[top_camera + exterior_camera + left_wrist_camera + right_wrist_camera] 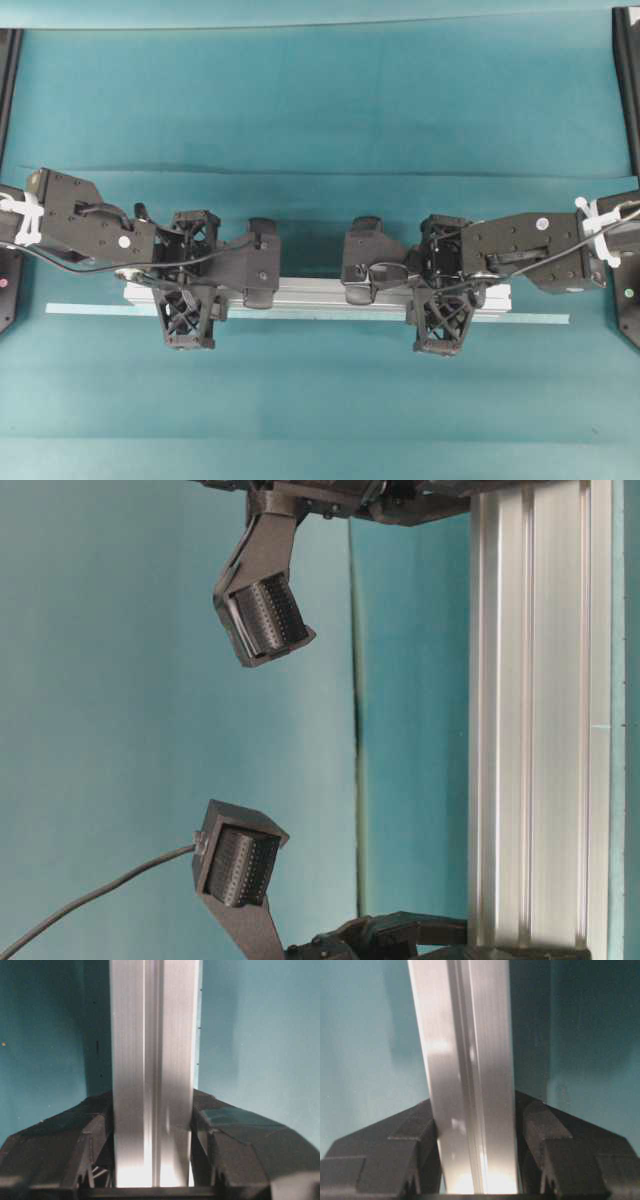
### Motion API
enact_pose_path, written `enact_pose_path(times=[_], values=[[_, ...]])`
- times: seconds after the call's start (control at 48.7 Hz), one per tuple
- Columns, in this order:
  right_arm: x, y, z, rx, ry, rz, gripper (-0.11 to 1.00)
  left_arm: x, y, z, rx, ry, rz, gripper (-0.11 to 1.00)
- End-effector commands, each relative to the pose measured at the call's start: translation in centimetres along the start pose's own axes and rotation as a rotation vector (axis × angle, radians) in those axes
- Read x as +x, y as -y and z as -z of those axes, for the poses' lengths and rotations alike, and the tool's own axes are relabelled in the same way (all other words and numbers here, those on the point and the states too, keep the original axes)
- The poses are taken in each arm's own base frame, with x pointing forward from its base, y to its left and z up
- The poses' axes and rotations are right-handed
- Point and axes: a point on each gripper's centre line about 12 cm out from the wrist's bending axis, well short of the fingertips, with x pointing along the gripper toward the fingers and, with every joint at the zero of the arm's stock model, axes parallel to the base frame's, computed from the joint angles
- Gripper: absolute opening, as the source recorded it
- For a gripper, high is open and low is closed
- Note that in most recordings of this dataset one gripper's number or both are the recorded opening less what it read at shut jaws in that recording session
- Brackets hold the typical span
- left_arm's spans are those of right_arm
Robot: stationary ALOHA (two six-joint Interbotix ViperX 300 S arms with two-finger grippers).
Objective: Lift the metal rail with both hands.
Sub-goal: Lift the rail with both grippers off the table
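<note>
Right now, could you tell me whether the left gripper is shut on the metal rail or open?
Shut on it: the left gripper's fingers press both sides of the metal rail.

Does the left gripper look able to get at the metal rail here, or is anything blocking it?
Yes, apparently: the left gripper already has its fingers pressed on both sides of the metal rail, nothing between.

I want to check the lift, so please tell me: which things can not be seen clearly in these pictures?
- Overhead view: whether the metal rail has left the table; from above no gap shows, and the left hand and right hand cover parts of it.
- Table-level view: both rail ends are cut off by the picture edges.
- Wrist views: the rail fills the space between the fingers, and the lower edge cuts off the hand.
</note>
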Motion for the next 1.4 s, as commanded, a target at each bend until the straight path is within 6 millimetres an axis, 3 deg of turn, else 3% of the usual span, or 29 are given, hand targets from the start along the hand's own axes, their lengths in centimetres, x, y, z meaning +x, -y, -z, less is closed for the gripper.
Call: enact_pose_path(times=[0.0,0.431,0.555,0.904,1.15,1.376], values=[[0.3,0.0,0.0,0.009,-0.006,-0.001,0.44,-0.4,0.2,-0.3,0.003,0.017,0.002,0.36],[0.1,0.5,0.2,0.013,-0.022,0.002,0.44,-0.6,0.1,-0.2,0.002,-0.003,0.0,0.36],[-0.6,0.4,0.2,0.011,-0.032,0.002,0.44,-1.5,0.1,-0.3,-0.001,-0.009,-0.001,0.36],[-4.7,0.2,-0.6,0.009,-0.018,-0.003,0.44,-7.0,0.0,-1.6,-0.003,0.028,-0.003,0.36],[-8.7,0.6,-1.6,0.025,-0.003,-0.006,0.44,-8.6,0.0,-1.9,-0.01,0.023,-0.004,0.36],[-11.6,0.9,-2.0,0.034,-0.033,-0.003,0.44,-11.2,-0.1,-3.4,-0.009,0.022,-0.006,0.36]])
